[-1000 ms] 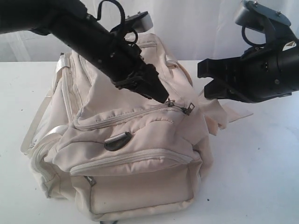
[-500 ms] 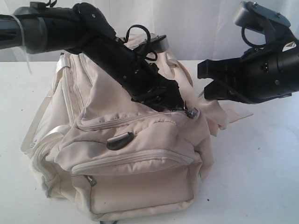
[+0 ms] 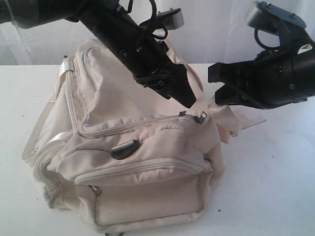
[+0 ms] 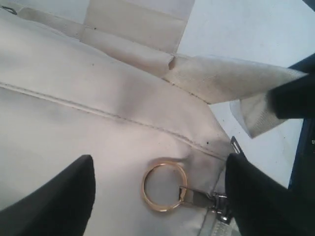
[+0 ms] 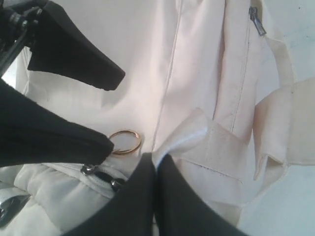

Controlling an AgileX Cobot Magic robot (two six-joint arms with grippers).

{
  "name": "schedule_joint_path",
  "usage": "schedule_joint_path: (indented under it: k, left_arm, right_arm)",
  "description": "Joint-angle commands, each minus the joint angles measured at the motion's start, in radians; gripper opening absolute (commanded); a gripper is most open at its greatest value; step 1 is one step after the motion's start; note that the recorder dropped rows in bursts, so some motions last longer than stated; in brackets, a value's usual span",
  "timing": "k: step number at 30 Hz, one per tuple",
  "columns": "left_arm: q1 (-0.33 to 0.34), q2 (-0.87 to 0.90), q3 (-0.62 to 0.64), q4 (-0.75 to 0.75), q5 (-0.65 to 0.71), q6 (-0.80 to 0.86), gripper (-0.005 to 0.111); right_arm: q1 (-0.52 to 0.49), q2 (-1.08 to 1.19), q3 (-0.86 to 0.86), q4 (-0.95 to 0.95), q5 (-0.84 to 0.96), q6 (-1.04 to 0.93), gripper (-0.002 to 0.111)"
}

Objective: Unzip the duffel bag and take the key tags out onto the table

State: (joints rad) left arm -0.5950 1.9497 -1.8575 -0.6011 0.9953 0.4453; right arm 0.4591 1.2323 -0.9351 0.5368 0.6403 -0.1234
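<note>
Cream duffel bag [image 3: 123,162] sits on the white tabletop [image 3: 275,172], its upper zip pull [image 3: 198,117] just below the left gripper [image 3: 188,102]. That arm slants down from the upper left with its fingers spread. Its wrist view shows a gold ring [image 4: 164,185] on the pull, lying between the fingers and clear of both. The right gripper [image 5: 155,164] reaches in level from the right, pressed together on a fold of webbing strap [image 5: 197,142]. The exterior view does not show that pinch clearly.
</note>
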Motion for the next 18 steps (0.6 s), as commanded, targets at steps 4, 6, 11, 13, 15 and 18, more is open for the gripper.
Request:
schedule_joint_path:
  k: [4, 6, 11, 13, 15, 18]
  left_arm:
    - [-0.017, 0.024, -0.003, -0.026, 0.061, 0.007, 0.075]
    - [-0.023, 0.04, -0.003, -0.026, 0.041, -0.007, 0.075]
    - [-0.029, 0.064, -0.003, -0.026, -0.004, -0.043, 0.075]
    - [-0.029, 0.075, -0.003, 0.004, -0.006, -0.074, 0.075]
    - [-0.029, 0.086, -0.003, 0.05, -0.002, -0.12, 0.075]
    - [-0.029, 0.1, -0.003, 0.071, 0.0, -0.161, 0.068]
  right_arm:
    - [-0.001, -0.014, -0.009, 0.011, -0.016, -0.006, 0.0]
    - [-0.001, -0.014, -0.009, 0.011, -0.016, -0.006, 0.0]
    - [-0.001, -0.014, -0.009, 0.011, -0.016, -0.006, 0.0]
    - [-0.001, -0.014, -0.009, 0.011, -0.018, -0.006, 0.0]
    - [-0.001, -0.014, -0.009, 0.013, -0.018, -0.006, 0.0]
    - [-0.001, -0.014, -0.009, 0.013, -0.018, -0.008, 0.0]
